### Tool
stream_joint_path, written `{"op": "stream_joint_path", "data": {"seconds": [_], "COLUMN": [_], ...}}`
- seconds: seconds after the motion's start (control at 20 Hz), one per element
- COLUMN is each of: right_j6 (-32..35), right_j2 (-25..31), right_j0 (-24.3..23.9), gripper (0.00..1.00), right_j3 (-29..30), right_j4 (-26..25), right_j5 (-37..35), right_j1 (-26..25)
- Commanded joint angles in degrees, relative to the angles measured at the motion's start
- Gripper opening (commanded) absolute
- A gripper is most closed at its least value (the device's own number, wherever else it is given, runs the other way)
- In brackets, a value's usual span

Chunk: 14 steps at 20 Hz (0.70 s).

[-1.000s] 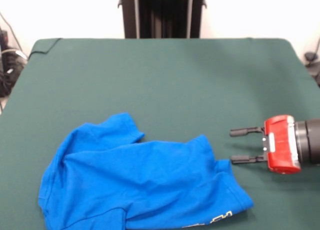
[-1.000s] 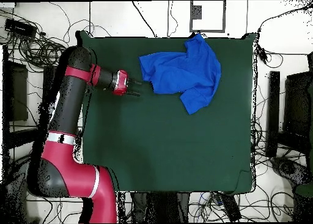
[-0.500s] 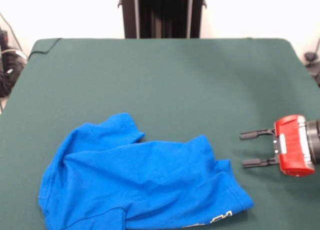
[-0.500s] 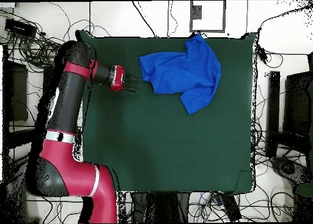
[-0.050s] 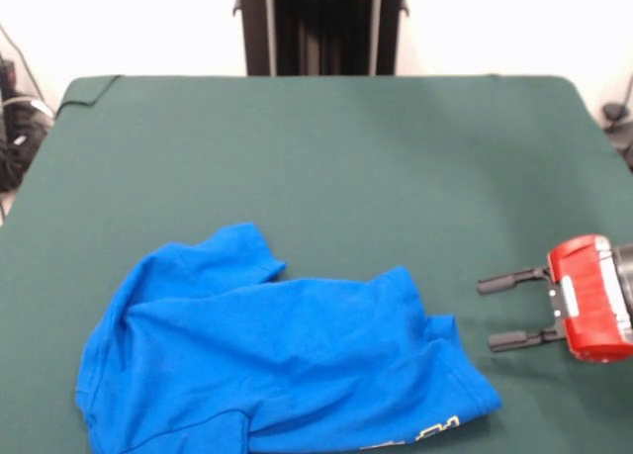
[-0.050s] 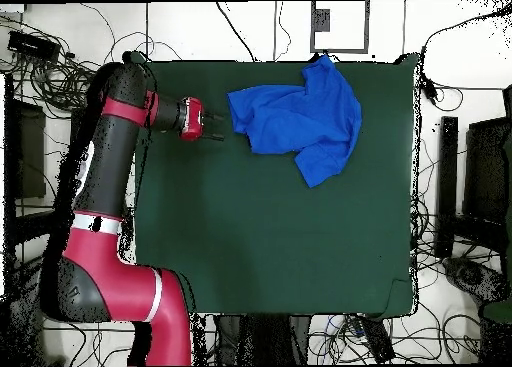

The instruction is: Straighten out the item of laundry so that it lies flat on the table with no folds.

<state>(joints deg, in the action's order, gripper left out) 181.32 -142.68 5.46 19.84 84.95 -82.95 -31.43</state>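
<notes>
While crumpled at one side of the worktop, not yet flat:
Shirt: blue T-shirt (image 5: 277,360), bunched and folded over itself, one sleeve turned up toward the middle of the cloth, a strip of yellow lettering peeking out at the lower hem in the front view; in the overhead view (image 6: 297,118) near the far edge, away from the robot's base.
Lie: several layers doubled, back side mostly up, print hidden but for that strip.
Worktop: dark green felt (image 5: 326,157), much larger than the shirt, bare around it.
Hand: red-bodied, black-fingered (image 5: 514,311), lying low and level, fingers spread apart with nothing between them, tips aimed at the shirt's nearest hem but apart from it; seen from above (image 6: 213,133) just beside the shirt's edge, not touching.
Arm: red and black (image 6: 110,183), reaching in from the worktop's side.
Step in hand: judged between grasps, empty and standing off from the cloth; task far from done.
Next move: likely a pinch on a free hem or sleeve corner, then a pull outward to open the fold; single layer wanted, not the doubled stack.
Surroundings: cables and dark equipment (image 6: 40,73) on the floor around the worktop, black stand (image 5: 321,27) behind.
Obstructions: none on the felt; only risk judged is dragging the whole bundle instead of unfolding it.
</notes>
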Motion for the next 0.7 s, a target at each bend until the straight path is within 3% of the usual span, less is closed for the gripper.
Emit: {"op": "stream_joint_path", "data": {"seconds": [0.05, 0.7], "right_j6": [-13.50, -10.81], "right_j2": [1.39, 5.25], "right_j0": [-0.89, -1.94], "gripper": [1.00, 1.00], "right_j3": [-7.88, -6.80], "right_j4": [-1.28, -6.02], "right_j5": [5.55, 13.38], "right_j1": [-1.78, -5.23]}}
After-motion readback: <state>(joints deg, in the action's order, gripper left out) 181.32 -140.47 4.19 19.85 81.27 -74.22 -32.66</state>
